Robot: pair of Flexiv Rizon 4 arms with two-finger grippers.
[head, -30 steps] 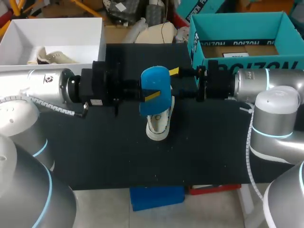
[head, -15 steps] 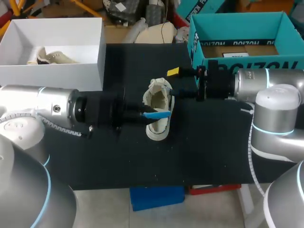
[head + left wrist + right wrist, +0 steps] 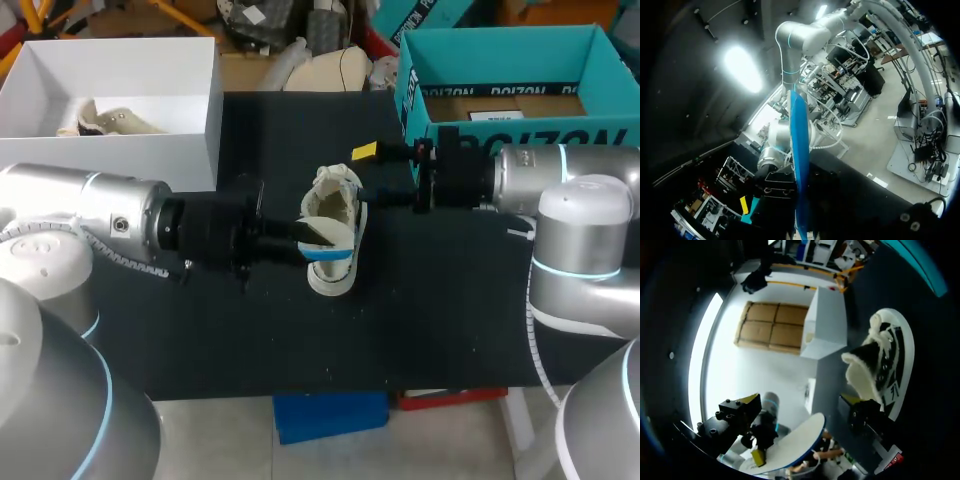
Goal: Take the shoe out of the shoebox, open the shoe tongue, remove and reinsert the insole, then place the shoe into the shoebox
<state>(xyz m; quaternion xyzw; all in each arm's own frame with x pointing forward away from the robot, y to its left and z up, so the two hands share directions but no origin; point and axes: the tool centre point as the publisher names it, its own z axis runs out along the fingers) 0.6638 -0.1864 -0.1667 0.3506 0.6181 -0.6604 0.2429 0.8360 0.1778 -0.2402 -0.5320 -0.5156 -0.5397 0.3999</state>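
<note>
**A:** The insole [image 3: 330, 247] has swung down. A second ago it hung nearly edge-on above the shoe [image 3: 335, 205]; now it is tilted partway over, with its white face showing. The left arm has dropped with it, and the right arm hasn't budged.

**B:** Who has hold of what?

**A:** The left gripper [image 3: 305, 235] is clamped on the insole's near end. The right gripper [image 3: 375, 172] has its fingers wide apart beside the shoe. One finger is by the raised tongue [image 3: 860, 365], and it grips nothing.

**B:** And where's the shoe?

**A:** Sole down in the middle of the table [image 3: 430, 300], between the two grippers and apart from the teal box [image 3: 500, 45].

**B:** So which step is this?

**A:** Putting the insole back, I'd say, and only just begun, since all of it is outside the shoe.

**B:** What does the next move need?

**A:** Probably laying the insole flatter and sliding it forward under the tongue with the opening held wide. Pushed at a steep angle it could buckle or shove the shoe along. Letting go and boxing the shoe come after that.
</note>
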